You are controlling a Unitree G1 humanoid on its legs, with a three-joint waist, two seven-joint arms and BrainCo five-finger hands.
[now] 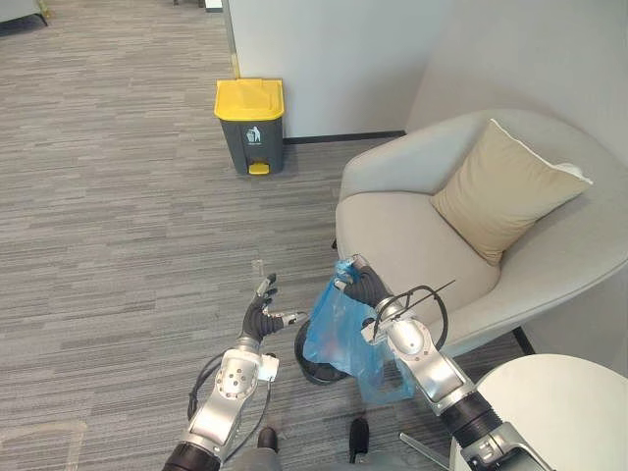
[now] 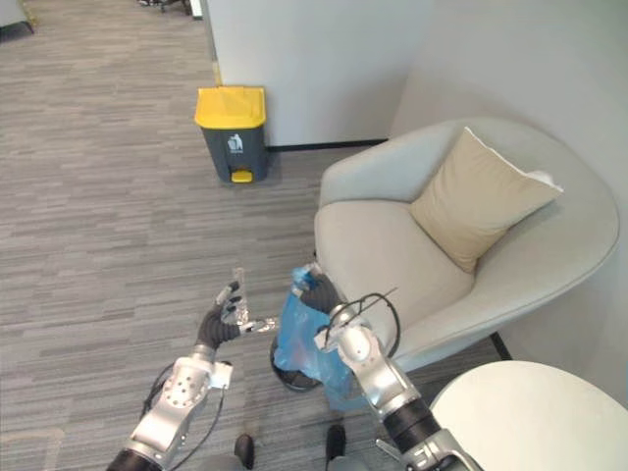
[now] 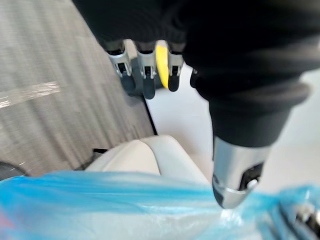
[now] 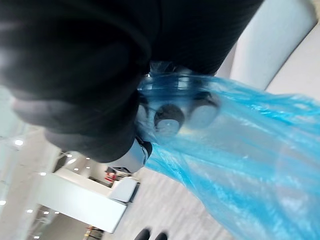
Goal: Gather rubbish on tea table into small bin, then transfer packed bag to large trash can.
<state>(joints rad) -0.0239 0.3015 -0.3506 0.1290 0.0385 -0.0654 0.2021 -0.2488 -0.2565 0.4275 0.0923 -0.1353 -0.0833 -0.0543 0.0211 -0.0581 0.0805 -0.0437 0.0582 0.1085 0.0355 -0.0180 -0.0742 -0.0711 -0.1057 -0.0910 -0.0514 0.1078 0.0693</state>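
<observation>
A: Blue bag (image 1: 339, 339) hangs from the right hand (image 1: 361, 287), fingers curled tight round its gathered top; it's just beside the armchair (image 1: 412, 235), off the floor; what now?
B: I'd say carry it to the large trash can (image 1: 250, 126), well apart across the floor by the wall; hold it high so it won't drag; mind the shut yellow lid.
A: Left hand (image 1: 260, 312)?
B: Raised near the bag, fingers loose and spread, holding nothing; right forearm angled up.
</observation>
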